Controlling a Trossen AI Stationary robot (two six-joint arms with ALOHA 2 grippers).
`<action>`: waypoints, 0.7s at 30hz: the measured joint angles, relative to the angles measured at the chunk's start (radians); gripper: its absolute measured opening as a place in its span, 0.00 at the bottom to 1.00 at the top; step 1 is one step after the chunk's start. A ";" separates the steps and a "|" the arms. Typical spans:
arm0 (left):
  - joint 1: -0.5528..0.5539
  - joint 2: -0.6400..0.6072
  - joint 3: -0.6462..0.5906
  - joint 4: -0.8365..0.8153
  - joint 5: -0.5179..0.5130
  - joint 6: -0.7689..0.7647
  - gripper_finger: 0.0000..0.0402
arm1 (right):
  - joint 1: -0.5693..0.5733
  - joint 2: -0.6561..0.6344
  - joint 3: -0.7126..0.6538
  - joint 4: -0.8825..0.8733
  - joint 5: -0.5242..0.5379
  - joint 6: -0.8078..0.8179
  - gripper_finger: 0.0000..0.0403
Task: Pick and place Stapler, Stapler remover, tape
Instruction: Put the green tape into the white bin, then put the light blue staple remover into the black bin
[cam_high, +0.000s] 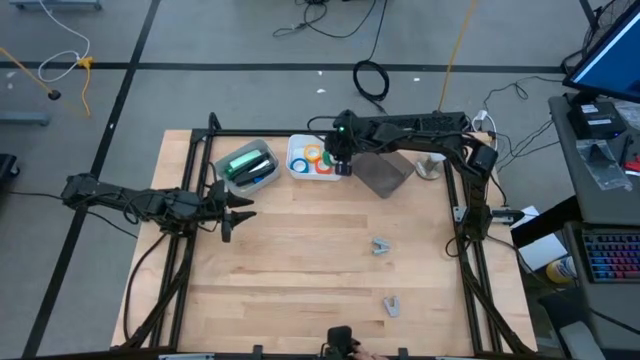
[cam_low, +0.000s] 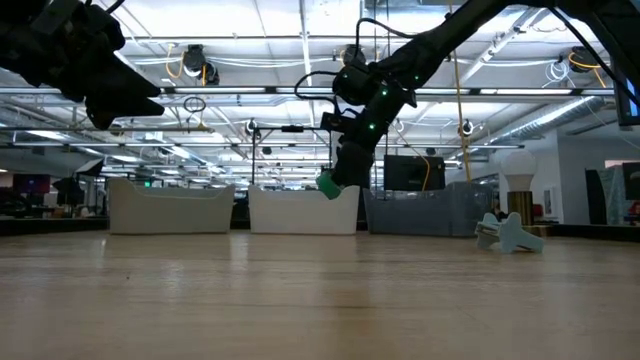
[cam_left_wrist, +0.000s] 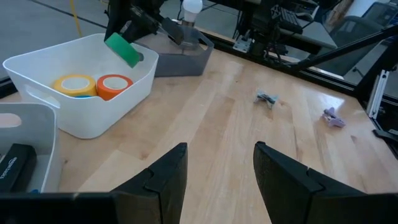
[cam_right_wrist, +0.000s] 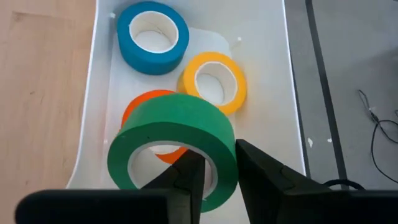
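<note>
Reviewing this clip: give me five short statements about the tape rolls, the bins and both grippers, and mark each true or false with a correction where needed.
1. The right gripper has the green tape roll over the white bin. True.
2. The blue tape roll lies on the bare table. False: it lies in the white bin.
3. The left gripper is open and empty. True.
4. The orange tape roll is in the grey bin. False: it sits in the white bin beside the yellow tape roll.
5. The left gripper holds the green roll. False: the right one does.
</note>
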 joint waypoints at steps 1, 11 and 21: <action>0.000 0.000 0.000 0.000 0.000 0.000 0.45 | 0.004 0.008 0.000 0.003 0.001 -0.001 0.21; 0.000 0.000 0.000 0.000 0.000 -0.006 0.45 | 0.054 0.057 -0.002 0.028 0.144 -0.099 0.21; 0.000 0.000 0.000 0.000 0.001 -0.010 0.45 | 0.068 0.048 -0.002 0.065 0.153 -0.098 0.21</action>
